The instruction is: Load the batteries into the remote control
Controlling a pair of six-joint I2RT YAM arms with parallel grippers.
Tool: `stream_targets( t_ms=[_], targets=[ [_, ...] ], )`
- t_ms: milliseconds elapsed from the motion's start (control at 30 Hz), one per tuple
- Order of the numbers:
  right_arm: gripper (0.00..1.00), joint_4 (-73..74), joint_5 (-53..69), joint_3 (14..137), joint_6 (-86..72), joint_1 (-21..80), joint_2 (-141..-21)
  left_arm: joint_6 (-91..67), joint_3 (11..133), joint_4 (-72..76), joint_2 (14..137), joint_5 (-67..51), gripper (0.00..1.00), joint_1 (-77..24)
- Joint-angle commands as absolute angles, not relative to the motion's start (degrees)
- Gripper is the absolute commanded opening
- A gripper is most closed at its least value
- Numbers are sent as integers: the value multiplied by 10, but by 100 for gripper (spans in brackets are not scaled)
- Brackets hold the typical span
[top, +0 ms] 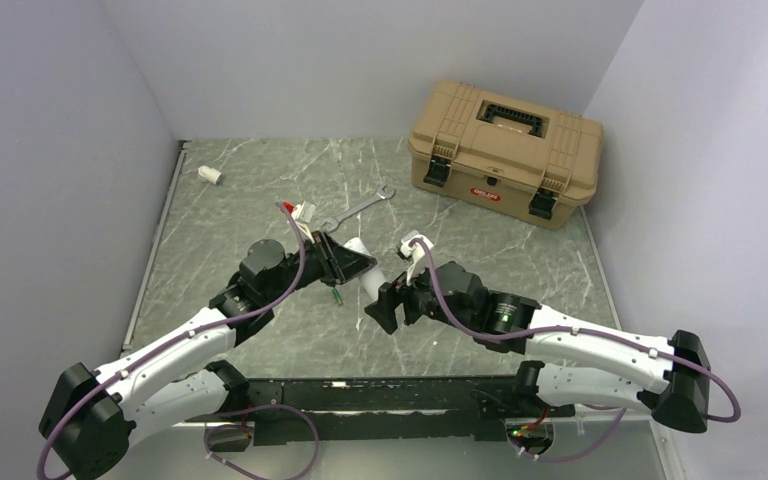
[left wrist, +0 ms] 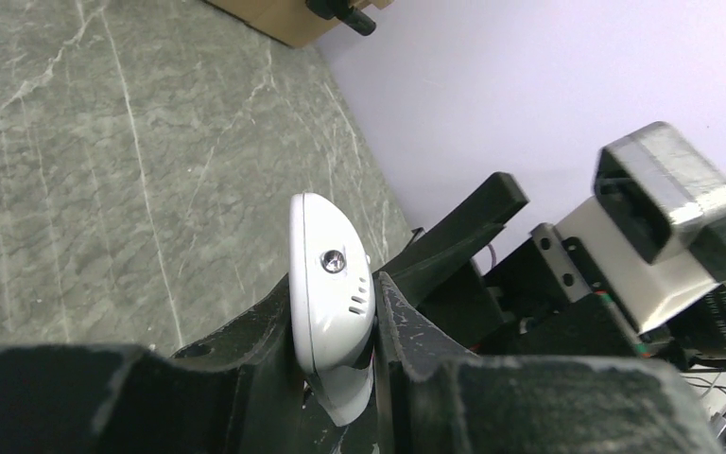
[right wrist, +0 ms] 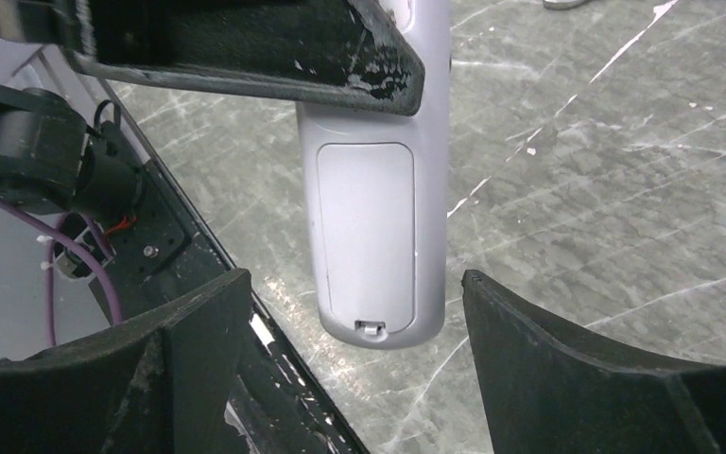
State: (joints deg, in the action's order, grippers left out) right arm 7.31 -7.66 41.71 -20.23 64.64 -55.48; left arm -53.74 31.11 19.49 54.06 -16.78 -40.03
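The table (top: 260, 200) is a grey-green slab patterned like marble, with thin white veins running across it. Plain pale lilac walls (top: 310, 60) close it in on three sides. A black rail (top: 380, 395) along the near edge carries both arm bases.

Seen from the top camera, a tan toolbox (top: 505, 150) with black latches and its lid closed stands at about 1 o'clock from the table's middle, close to the back corner. A metal wrench (top: 360, 210) lies flat near 12 o'clock. A short white tube stub (top: 210, 174) sits alone toward 10 o'clock, near the left wall.

The remote control (right wrist: 369, 246) is off the surface at the table's middle. The left gripper (top: 352, 262) has its fingers pressed onto the remote's two broad faces, pinching it near one end, so the free end points toward 5 o'clock in the top view. From the right wrist, the back of the remote shows a rectangular cover panel seated flush, with a small latch tab at the free end.

The right gripper (right wrist: 352, 284) has its fingers (right wrist: 567, 369) spread wide. They flank the free end without touching it, and bare stone shows in the gaps.

A green battery (top: 337, 297), too small to make out well, lies on the table just beside the left gripper, at its 6 o'clock.
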Motion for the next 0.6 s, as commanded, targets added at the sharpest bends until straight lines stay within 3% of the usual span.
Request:
stream_targets(
  t_ms=[0,333,500,567],
  targets=[
    [80,41,-79,429,-210,645,-574,-555,303,261,533,-187,0,-398],
    [55,36,-86,434,-210,645,-574,-550,294,252,523,-181,0,-399],
    [23,54,-78,459,-225,645,-599,-557,285,253,515,-158,0,-399],
    [15,51,-68,465,-232,646,-608,-563,281,263,515,-148,1,-398]
  ],
)
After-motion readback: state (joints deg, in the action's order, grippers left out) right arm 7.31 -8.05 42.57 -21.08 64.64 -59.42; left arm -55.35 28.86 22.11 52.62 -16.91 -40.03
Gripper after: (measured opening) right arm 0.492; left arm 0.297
